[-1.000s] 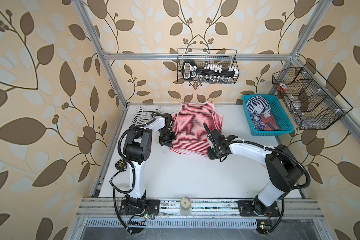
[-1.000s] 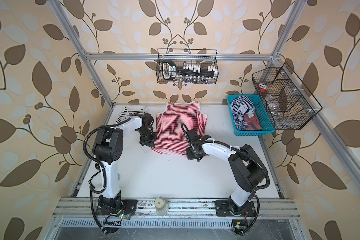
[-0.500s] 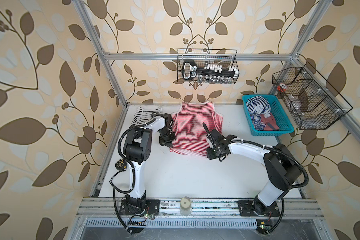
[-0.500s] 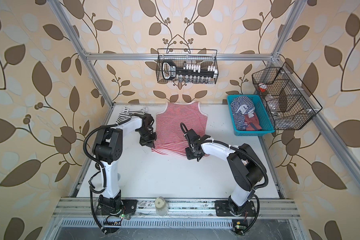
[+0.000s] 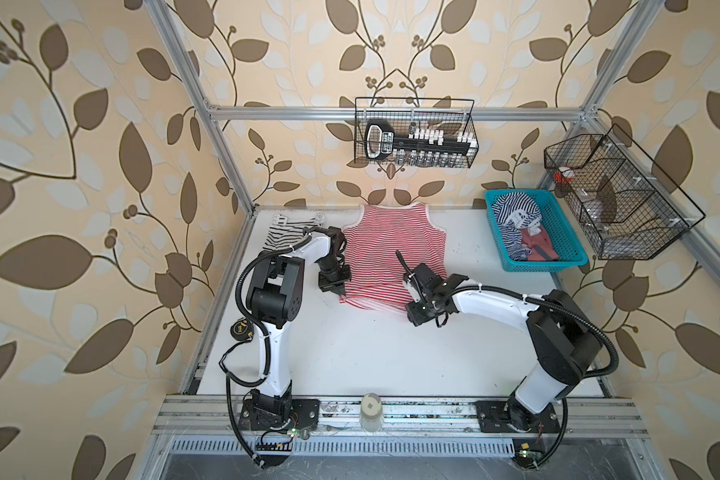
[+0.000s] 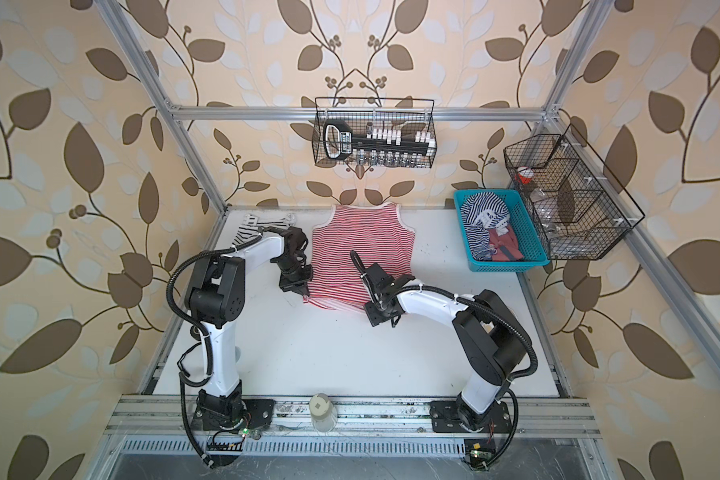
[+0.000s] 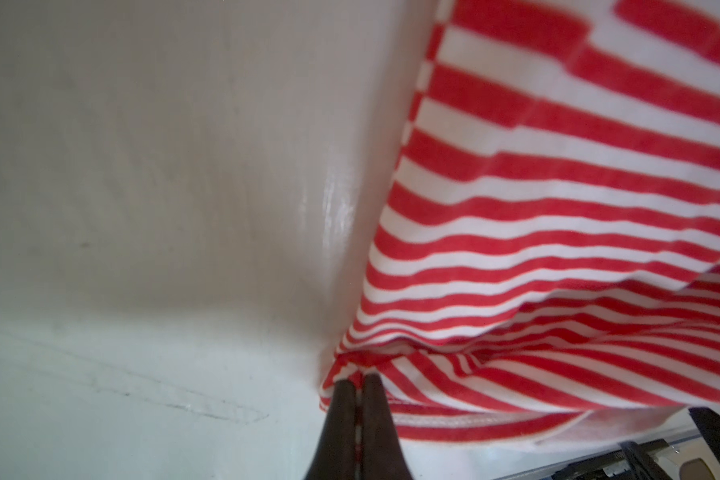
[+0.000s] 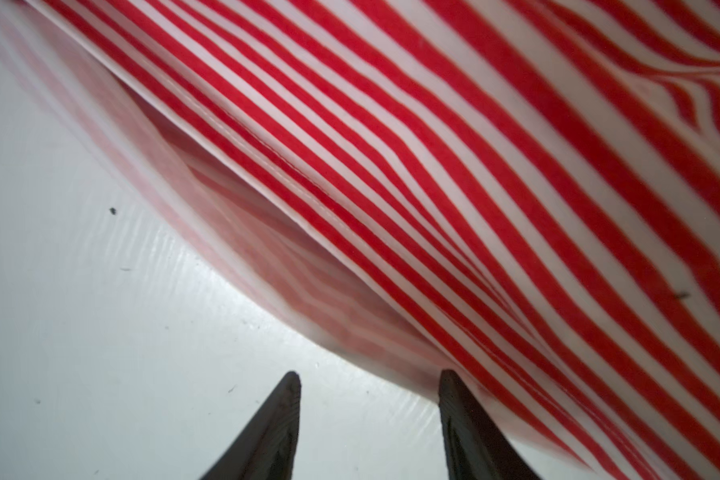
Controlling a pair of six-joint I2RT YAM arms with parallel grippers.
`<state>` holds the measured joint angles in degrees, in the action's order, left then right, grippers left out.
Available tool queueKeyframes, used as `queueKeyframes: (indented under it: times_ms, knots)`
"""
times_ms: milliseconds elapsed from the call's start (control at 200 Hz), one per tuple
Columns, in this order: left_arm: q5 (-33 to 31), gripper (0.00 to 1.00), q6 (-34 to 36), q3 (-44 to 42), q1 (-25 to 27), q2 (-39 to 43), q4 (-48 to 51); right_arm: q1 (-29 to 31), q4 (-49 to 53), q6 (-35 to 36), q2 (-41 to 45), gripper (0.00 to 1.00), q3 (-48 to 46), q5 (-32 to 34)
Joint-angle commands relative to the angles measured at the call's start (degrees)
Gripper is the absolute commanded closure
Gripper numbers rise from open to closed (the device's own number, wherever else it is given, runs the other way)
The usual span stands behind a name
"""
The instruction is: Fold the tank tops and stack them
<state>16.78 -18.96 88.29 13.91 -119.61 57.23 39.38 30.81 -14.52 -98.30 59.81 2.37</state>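
Black-striped top half hidden behind left arm, far left on table. Red top flat mid-table. Left gripper bent down, pinching its near left hem corner. Right gripper low at near right hem, fingers spread, nothing between.

Red-and-white striped tank top between both black grippers; beside the left gripper, dark fingers on red stripes, the table plain white; behind that arm, a black-and-white striped tank top; beyond the right gripper, a teal basket of navy-striped and red cloth; walls beige with brown leaves.
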Motion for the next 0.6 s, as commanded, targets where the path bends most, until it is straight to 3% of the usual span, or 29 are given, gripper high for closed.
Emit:
queueKeyframes:
  times_ms: [0, 130, 465, 595]
  knots:
    - [1.26, 1.00, 0.44, -0.26, 0.33, 3.21, 1.57, 0.51, 0.64, 3.52, -2.58, 0.46, 2.46, 1.70]
    - [1.22, 1.00, 0.62, -0.19, 0.33, 3.49, 1.83, 0.53, 1.26, 4.79, -4.64, 0.51, 3.85, 2.67]
    - [2.26, 1.00, 1.13, -0.45, 0.33, 4.60, 1.66, 0.54, 9.12, 7.79, -5.67, 1.00, 9.54, 3.04]
    - [2.74, 1.00, 1.75, -0.67, 0.33, 5.07, 1.50, -0.87, 17.85, 10.26, -7.76, 1.00, 15.13, -4.40]
